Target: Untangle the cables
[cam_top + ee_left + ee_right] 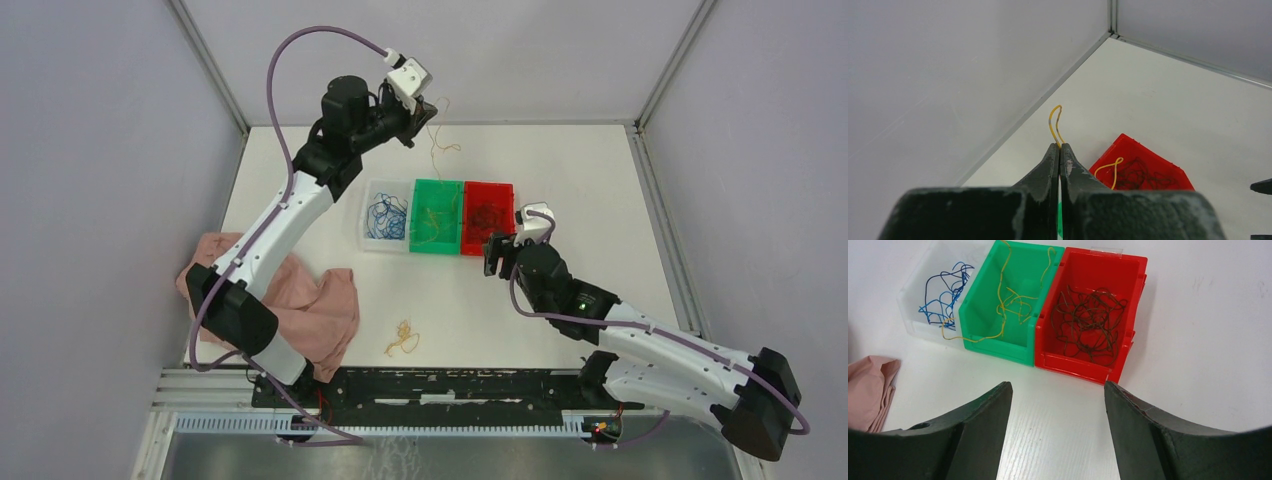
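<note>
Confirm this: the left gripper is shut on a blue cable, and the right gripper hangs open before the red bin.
Not blue: the left wrist view shows the left gripper shut on a yellow cable. The right gripper is open before the red bin.

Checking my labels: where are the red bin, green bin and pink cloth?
red bin (1103, 272): right wrist view, far wall.
green bin (1015, 352): right wrist view, near wall.
pink cloth (325, 305): top view, right half.

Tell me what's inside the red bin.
The red bin holds a loose tangle of dark brown cables. Its near wall hides the floor strip just behind it.
</note>
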`<state>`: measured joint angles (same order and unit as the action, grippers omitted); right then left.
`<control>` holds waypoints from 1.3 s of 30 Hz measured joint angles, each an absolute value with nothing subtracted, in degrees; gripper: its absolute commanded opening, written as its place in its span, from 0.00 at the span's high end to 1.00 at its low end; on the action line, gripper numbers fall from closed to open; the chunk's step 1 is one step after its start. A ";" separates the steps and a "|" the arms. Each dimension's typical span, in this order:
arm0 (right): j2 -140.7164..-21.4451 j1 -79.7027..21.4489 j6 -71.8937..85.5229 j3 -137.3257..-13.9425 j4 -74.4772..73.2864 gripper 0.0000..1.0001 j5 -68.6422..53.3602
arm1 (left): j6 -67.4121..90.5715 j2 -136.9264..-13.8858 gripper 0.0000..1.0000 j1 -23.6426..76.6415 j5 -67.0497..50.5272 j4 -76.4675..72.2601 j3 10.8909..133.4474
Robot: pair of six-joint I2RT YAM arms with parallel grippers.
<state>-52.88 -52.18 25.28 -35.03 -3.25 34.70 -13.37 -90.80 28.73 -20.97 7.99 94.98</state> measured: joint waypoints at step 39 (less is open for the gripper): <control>-51.27 -51.09 27.18 -33.80 -3.99 0.30 33.47 | -17.56 -92.44 0.97 31.66 -13.54 17.96 80.44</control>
